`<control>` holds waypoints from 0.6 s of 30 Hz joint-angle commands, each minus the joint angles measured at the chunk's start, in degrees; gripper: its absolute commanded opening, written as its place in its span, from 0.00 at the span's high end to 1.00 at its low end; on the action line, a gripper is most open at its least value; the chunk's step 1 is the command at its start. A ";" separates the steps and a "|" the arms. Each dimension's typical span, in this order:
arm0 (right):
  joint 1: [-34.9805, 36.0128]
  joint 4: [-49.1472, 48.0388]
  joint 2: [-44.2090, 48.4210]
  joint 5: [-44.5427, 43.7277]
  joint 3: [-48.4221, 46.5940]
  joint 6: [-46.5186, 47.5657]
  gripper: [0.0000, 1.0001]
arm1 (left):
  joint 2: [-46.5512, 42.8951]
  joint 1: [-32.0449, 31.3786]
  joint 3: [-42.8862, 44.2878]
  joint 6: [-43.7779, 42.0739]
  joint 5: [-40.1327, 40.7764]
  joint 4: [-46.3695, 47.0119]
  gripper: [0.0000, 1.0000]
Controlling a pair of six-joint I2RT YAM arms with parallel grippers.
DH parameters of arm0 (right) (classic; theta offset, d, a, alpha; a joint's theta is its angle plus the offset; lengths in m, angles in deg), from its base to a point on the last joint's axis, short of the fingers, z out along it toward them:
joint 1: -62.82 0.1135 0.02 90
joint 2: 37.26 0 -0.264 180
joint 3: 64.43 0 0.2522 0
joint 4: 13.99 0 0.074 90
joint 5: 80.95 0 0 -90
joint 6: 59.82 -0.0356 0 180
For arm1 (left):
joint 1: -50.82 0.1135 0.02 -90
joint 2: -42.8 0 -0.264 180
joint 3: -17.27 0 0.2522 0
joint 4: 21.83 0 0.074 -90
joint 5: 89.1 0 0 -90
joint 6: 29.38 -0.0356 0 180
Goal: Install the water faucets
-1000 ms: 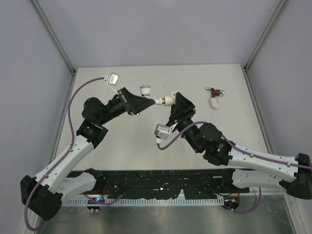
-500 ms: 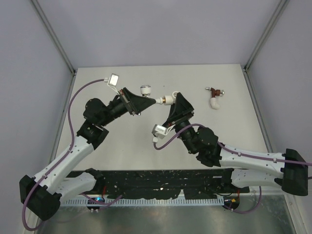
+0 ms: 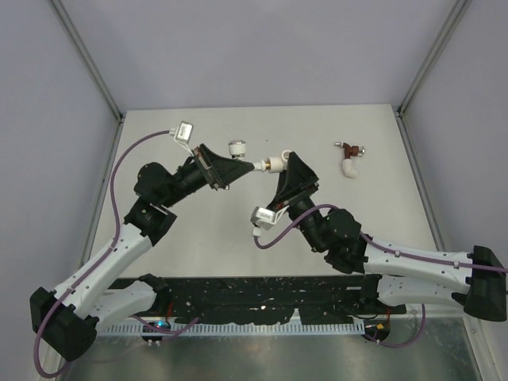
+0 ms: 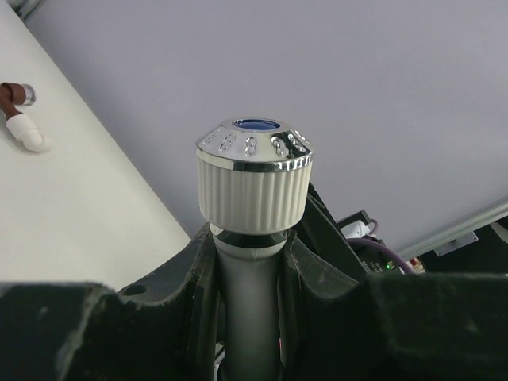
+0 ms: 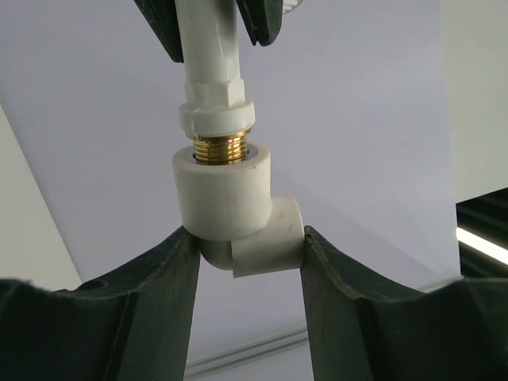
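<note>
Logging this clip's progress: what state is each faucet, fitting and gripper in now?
white faucet: held aloft, brass thread partly inside the elbow fitting.
elbow fitting: held aloft, on the faucet's thread.
dark red faucet: lying on the table, apparently joined to a second elbow.
left gripper: shut on white faucet.
right gripper: shut on elbow fitting.

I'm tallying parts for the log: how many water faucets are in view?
2. The white faucet is in the left gripper, threaded into the elbow fitting held by the right gripper; the dark red faucet lies far right on the table.
</note>
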 commanded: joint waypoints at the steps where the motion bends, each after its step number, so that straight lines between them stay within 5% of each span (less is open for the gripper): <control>1: 2.92 10.30 1.06 8.43 -4.58 -5.86 0.95 | 0.11 -1.57 0.84 -6.84 -6.81 8.56 1.00; 18: 4.50 42.90 3.43 18.09 -19.86 -26.69 0.95 | -5.16 -2.45 -0.21 -43.66 -17.26 8.48 1.00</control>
